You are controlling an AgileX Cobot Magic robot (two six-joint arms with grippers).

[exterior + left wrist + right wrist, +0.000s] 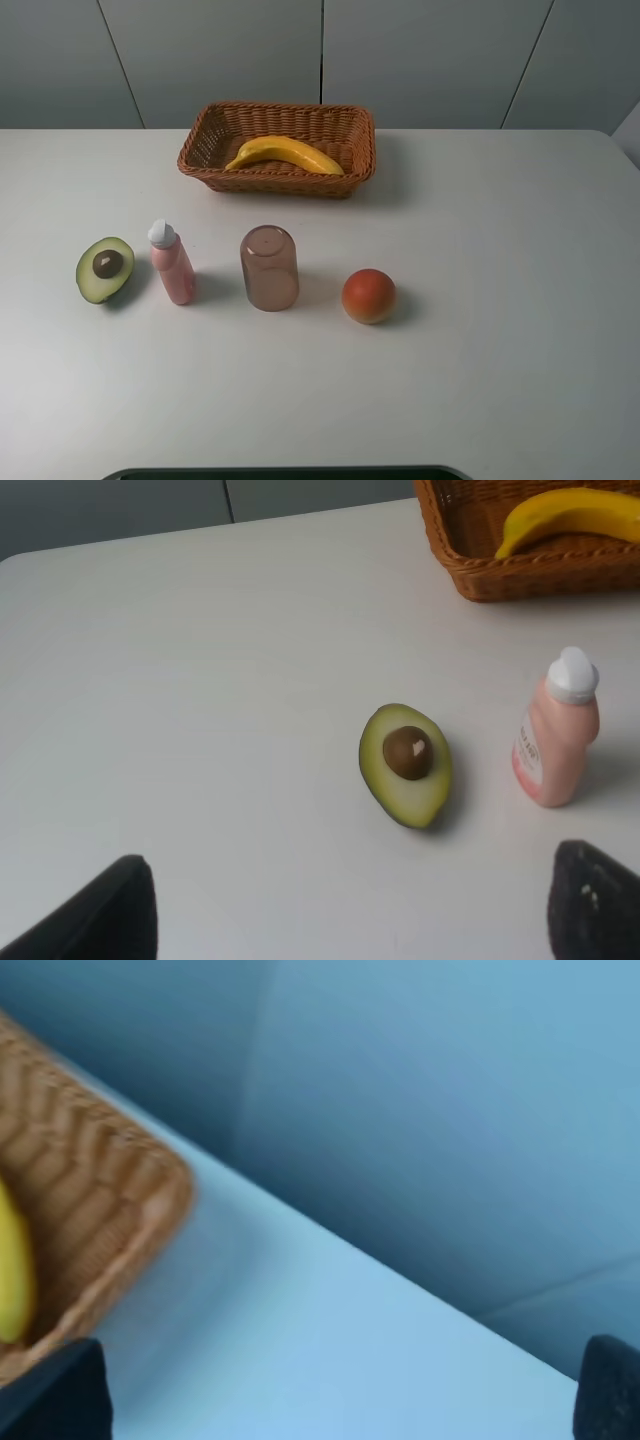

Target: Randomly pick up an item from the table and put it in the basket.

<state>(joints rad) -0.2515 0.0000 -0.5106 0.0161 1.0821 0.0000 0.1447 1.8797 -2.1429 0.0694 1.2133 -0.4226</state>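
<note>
The yellow banana point(285, 153) lies inside the brown wicker basket point(362, 150) at the back middle of the white table point(500, 300). Neither arm shows in the exterior high view. In the left wrist view my left gripper point(355, 905) is open and empty, with its fingertips point(120, 900) wide apart above the table near the avocado; the banana point(570, 515) and basket point(500, 575) show beyond it. In the blurred right wrist view my right gripper point(340, 1385) is open and empty, beside the basket's corner point(100, 1220), with a sliver of banana point(12, 1280) showing.
A halved avocado point(104, 268), a pink bottle with a white cap point(172, 262), an upturned translucent brown cup point(269, 267) and a round red-orange fruit point(369, 295) stand in a row across the table's middle. A dark edge point(280, 472) lies at the front.
</note>
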